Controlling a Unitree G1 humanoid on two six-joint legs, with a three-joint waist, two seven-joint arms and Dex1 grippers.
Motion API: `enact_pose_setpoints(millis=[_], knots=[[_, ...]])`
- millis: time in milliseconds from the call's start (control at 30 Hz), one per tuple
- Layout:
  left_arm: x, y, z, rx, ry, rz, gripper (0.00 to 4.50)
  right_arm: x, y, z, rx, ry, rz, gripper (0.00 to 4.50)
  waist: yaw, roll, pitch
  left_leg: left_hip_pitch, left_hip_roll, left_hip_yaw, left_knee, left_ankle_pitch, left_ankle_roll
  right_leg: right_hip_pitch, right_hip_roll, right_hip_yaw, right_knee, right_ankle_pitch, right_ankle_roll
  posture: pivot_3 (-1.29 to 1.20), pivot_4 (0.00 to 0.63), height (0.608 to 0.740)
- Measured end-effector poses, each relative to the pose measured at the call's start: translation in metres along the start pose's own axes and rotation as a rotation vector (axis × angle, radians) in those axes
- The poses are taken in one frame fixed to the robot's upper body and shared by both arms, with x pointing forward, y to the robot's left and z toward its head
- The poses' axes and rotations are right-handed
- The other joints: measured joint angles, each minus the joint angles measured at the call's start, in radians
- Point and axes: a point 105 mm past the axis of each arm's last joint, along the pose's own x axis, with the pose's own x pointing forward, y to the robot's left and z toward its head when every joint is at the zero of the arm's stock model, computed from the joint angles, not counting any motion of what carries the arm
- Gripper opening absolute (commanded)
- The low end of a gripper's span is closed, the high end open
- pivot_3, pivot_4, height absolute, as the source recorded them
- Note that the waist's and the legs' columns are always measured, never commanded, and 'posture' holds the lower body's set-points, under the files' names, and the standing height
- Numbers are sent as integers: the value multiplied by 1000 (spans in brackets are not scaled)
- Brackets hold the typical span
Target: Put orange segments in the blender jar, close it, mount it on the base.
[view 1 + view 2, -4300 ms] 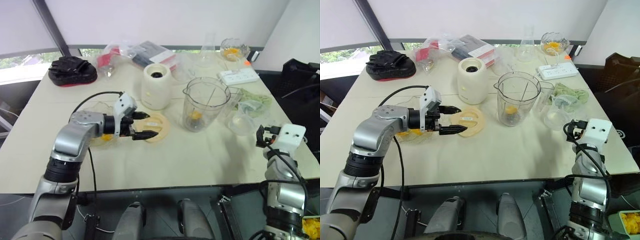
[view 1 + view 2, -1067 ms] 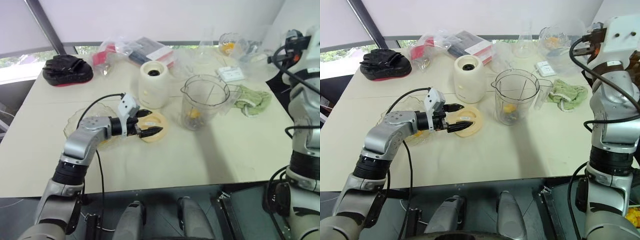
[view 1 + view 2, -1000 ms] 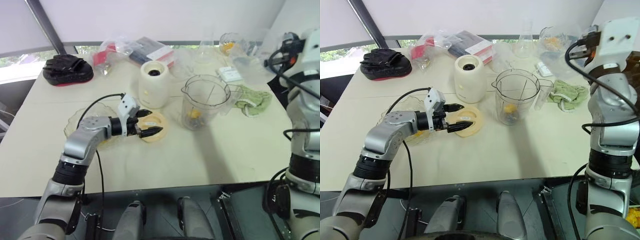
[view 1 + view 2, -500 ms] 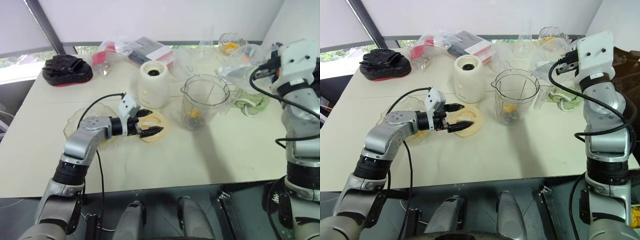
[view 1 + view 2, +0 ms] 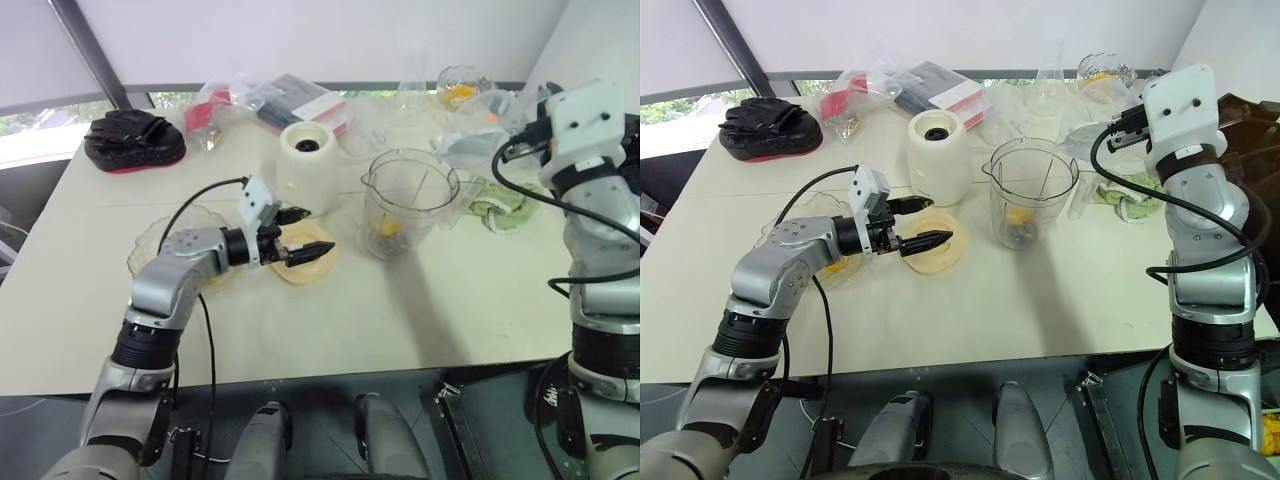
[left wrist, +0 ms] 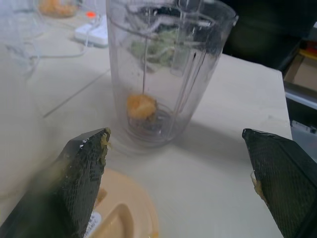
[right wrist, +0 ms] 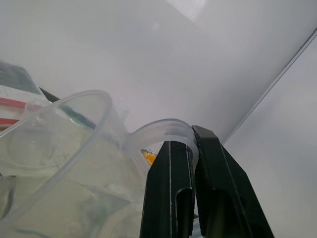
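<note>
The jar (image 5: 410,205) stands upright mid-counter (image 5: 400,310) with one orange segment (image 6: 140,106) at its bottom, the base (image 5: 307,168) just beside it. The left end effector (image 5: 306,234) hovers empty, fingers wide apart, over the cream lid (image 5: 312,262). The right end effector (image 7: 190,163) is clamped on the handle of a clear cup (image 7: 64,163), raised beside the jar.

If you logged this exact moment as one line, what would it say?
left gripper: open, above cream lid | right gripper: shut on clear cup, raised near blender jar | jar: open, one orange segment inside | base: bare
</note>
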Motion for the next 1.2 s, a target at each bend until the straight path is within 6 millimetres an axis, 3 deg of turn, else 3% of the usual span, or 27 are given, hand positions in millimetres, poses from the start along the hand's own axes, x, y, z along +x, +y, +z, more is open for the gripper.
enact_pose_setpoints(millis=[733,867,1033,1200], knots=[[0,1,1,-2,3,9,4482,1,4,5,-84,-42,29,39,0,0,0,0,0,0,1,0,0,0,0,0,1,0,0,0,150,740],[1,1,0,-6,7,9,4482,0,-2,-11,106,40,-39,39,1,0,0,0,0,0,1,0,0,0,0,0,1,0,0,0,150,740],[1,1,0,-7,9,10,4482,-1,-30,-33,467,168,-224,39,1,0,0,0,0,0,1,0,0,0,0,0,2,0,0,0,150,740],[1,1,0,-8,10,9,4482,-11,-51,-57,638,245,-366,39,2,0,0,0,0,0,1,0,0,0,0,0,2,0,0,0,150,740]])
